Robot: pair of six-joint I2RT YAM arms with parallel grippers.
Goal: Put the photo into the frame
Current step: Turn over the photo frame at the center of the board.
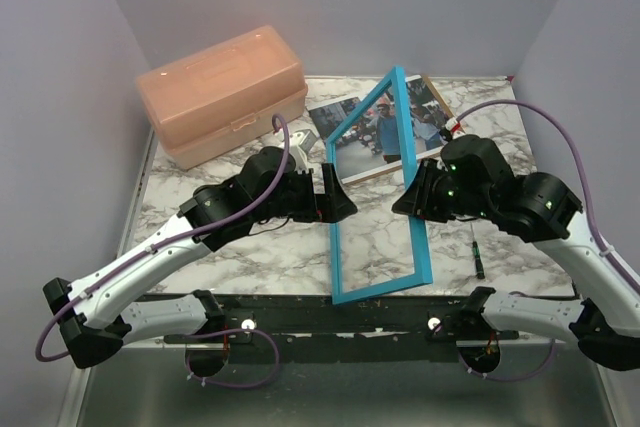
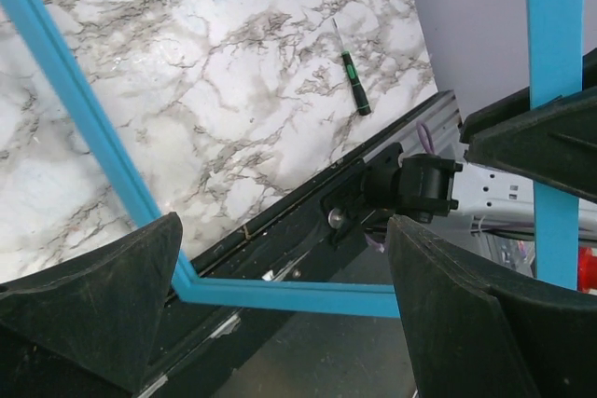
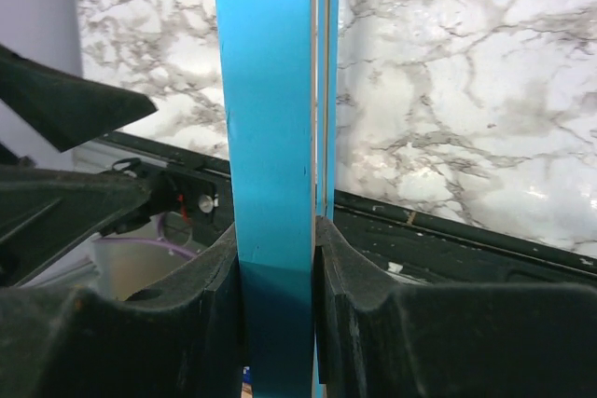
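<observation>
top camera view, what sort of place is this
Probably a robot test booth: a marble-pattern tabletop boxed in by plain grey walls, two robot arms bolted to a black rail at its near edge, and staged props like a peach plastic box and a screwdriver.

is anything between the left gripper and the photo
Yes: the blue frame, held upright by the right gripper, stands right in front of the open left gripper; the photo lies flat beyond it.
</observation>
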